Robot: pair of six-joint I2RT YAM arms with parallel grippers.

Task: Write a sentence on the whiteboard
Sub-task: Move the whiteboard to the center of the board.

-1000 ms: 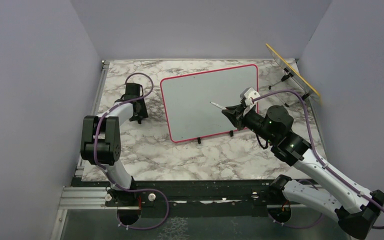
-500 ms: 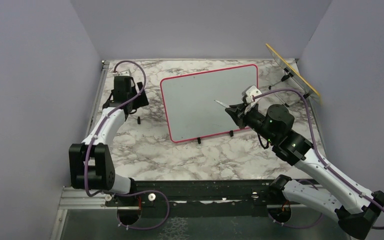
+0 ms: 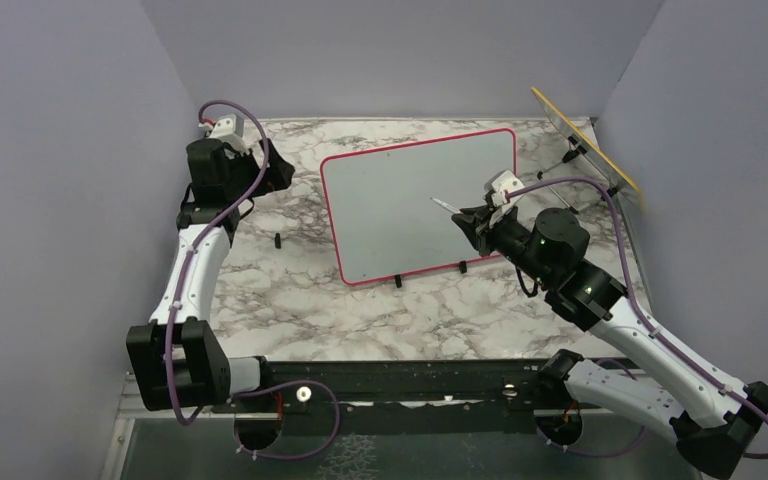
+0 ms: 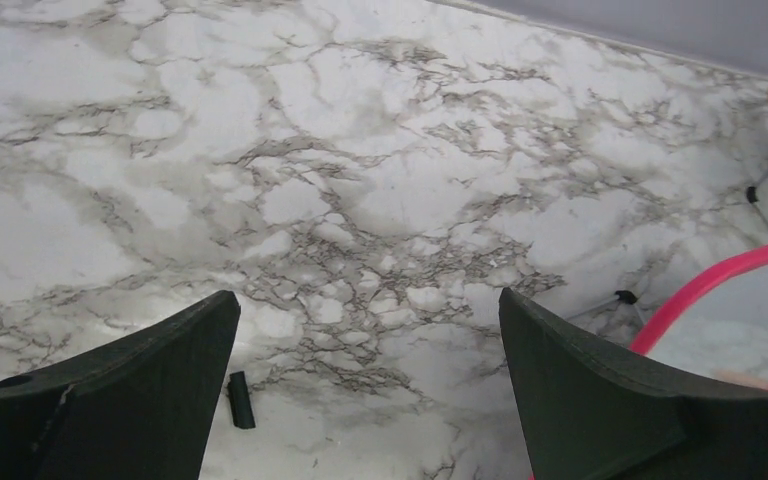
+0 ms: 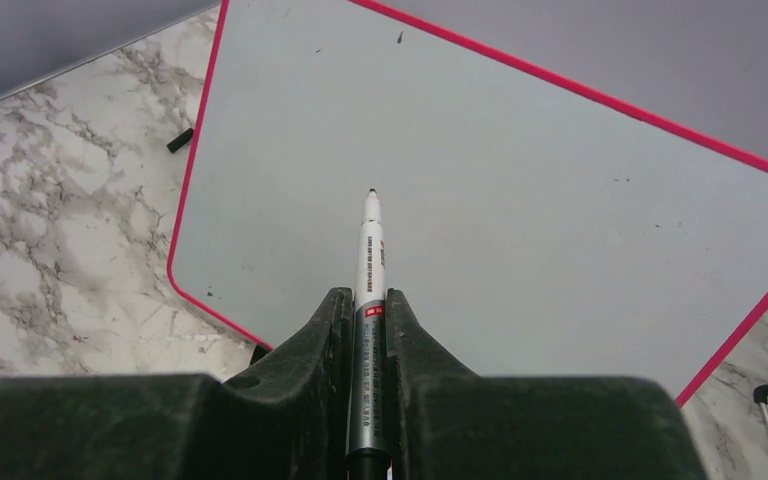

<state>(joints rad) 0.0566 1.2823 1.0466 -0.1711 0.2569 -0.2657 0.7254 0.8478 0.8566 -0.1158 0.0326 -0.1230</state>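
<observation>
The whiteboard with its pink-red frame stands tilted at the table's middle; its face is blank apart from a few specks, and no sentence shows on it. My right gripper is shut on a silver-and-white marker. The marker's bare black tip points at the board's middle, well clear of the surface. My left gripper is raised over the table's back left, open and holding nothing. A small black cap lies on the marble below it.
A yellow-edged panel on a wire stand leans at the back right corner. The board's black feet stick out at its near edge. Its pink edge shows at the right of the left wrist view. Grey walls enclose three sides.
My left arm has risen and swung back-left away from the spot beside the board, its jaws opening wide; the black cap stays on the table. The right arm has barely shifted.
</observation>
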